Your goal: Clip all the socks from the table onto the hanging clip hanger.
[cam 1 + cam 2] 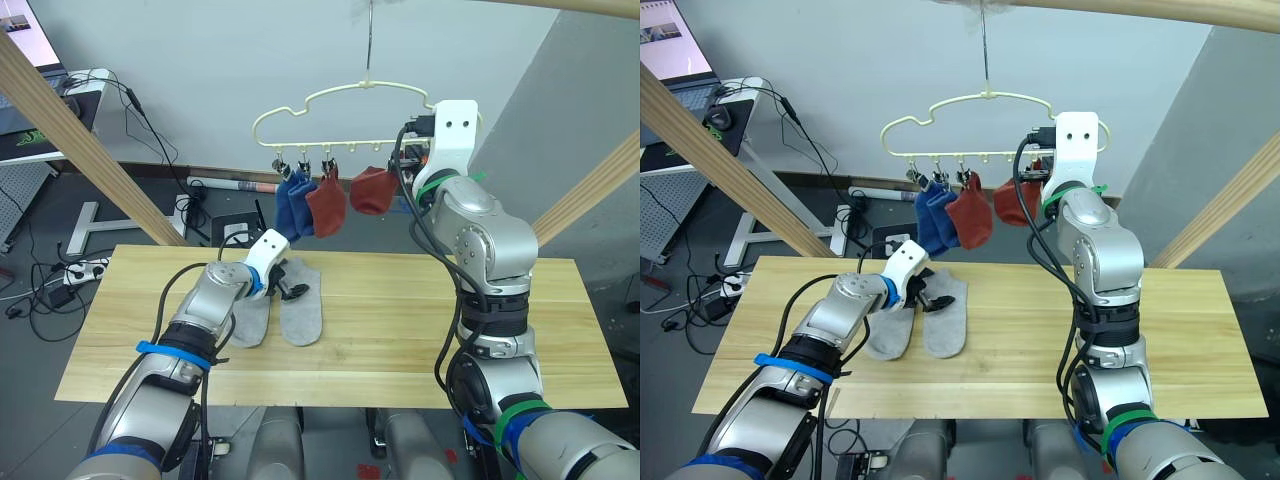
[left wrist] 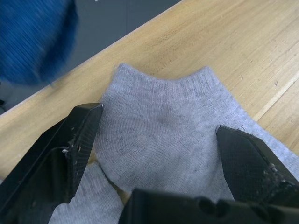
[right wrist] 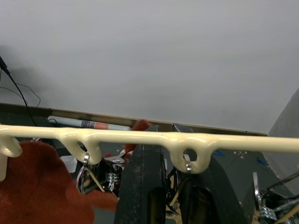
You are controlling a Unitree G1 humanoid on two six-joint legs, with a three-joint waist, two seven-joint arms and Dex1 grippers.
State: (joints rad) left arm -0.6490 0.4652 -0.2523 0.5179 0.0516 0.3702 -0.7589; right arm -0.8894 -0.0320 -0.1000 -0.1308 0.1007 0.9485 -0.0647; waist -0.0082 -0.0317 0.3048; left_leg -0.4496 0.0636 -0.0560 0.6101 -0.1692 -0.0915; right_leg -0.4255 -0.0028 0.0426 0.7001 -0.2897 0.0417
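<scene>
Two light grey socks [image 1: 250,320] [image 1: 301,312] lie side by side on the table [image 1: 440,310], left of its middle. My left gripper [image 1: 291,281] is open low over the right-hand grey sock [image 2: 159,135], with one finger on each side of its cuff. The cream clip hanger [image 1: 330,95] hangs behind the table. Two blue socks [image 1: 292,205] and two rust red socks [image 1: 326,206] [image 1: 372,190] are clipped to it. My right gripper [image 3: 175,196] is raised at the hanger's right end, its fingers close together around a metal clip [image 3: 187,163] under the frame [image 3: 140,136].
Slanted wooden beams [image 1: 80,140] [image 1: 590,190] rise at the table's far left and far right. A desk [image 1: 60,110] with equipment stands at the back left, with cables and a power strip [image 1: 80,270] on the floor beneath it.
</scene>
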